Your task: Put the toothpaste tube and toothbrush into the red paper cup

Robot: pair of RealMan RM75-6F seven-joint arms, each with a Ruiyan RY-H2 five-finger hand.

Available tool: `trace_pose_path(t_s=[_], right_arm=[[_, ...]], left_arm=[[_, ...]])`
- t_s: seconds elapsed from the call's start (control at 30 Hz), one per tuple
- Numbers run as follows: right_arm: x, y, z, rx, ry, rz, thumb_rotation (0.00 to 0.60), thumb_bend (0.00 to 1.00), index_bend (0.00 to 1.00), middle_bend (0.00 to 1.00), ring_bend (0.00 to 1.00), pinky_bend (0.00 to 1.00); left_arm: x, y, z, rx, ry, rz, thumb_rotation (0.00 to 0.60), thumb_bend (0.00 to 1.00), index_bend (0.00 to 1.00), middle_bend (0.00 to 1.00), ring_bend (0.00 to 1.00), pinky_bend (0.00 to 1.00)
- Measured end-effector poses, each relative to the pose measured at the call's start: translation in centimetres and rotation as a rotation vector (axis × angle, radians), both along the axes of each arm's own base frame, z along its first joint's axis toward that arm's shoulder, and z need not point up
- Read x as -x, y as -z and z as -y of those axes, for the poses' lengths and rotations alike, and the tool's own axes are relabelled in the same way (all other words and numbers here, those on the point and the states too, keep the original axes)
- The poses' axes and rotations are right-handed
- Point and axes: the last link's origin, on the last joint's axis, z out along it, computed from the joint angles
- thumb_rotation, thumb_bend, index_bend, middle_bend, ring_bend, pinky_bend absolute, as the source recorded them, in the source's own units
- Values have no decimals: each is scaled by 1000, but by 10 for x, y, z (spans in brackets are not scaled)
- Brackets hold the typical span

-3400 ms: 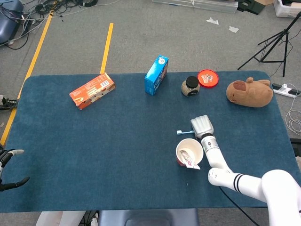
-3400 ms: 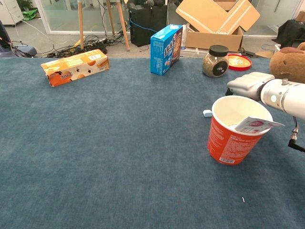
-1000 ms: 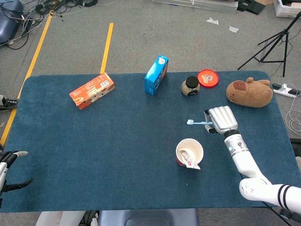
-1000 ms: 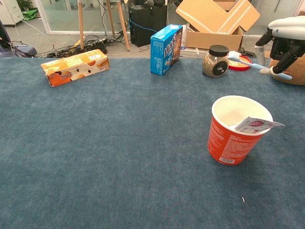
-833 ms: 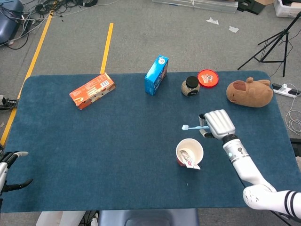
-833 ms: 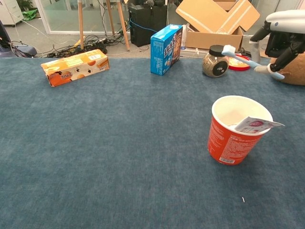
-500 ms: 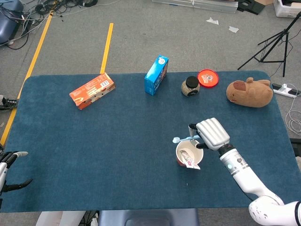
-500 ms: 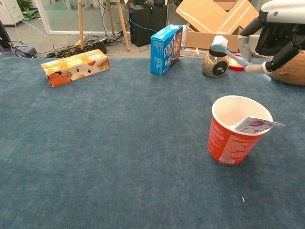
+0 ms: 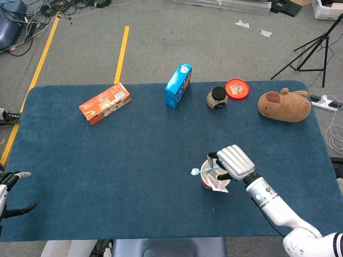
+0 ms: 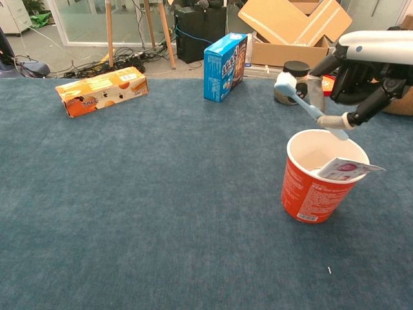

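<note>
One toothpaste tube (image 10: 348,169) is seen leaning inside the red paper cup (image 10: 316,182) at right of centre; the toothbrush (image 10: 308,106) is pinched by the right hand (image 10: 361,74), tilted above the rim; the left hand (image 9: 10,193) lies loosely spread at lower left.

I see a dark blue table cloth (image 9: 134,160). At its 11 o'clock lies an orange box (image 9: 105,103) with white print and a paler end. At 12 o'clock stands a bright blue box (image 10: 225,66) with white and red markings. Next to it is a jar (image 9: 217,99) with a black lid and speckled brown contents, then a red lid (image 9: 237,88) with white print. At 1 o'clock sits a brown plush toy (image 9: 284,105). The cup (image 10: 321,176) is red outside and white inside, with small white print. The toothpaste tube (image 10: 348,168) is white with pink. The toothbrush (image 10: 304,103) is light blue with a white head. My right hand (image 9: 233,162) is silver grey with black parts.
</note>
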Motion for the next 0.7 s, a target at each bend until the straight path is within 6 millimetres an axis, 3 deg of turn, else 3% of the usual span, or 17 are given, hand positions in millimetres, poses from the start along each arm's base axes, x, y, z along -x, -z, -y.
trace_pose_path(t_s=[0.37, 0.7], right_arm=[[6, 19, 3, -56, 28, 65, 600, 299, 629, 1000, 1000, 1000], [24, 27, 8, -71, 76, 94, 600, 299, 630, 1000, 1000, 1000]], left_arm=[[-1, -1, 0, -4, 1, 5, 600, 0, 252, 267, 199, 203], [0, 0, 0, 1, 2, 0, 600, 0, 252, 267, 199, 203]])
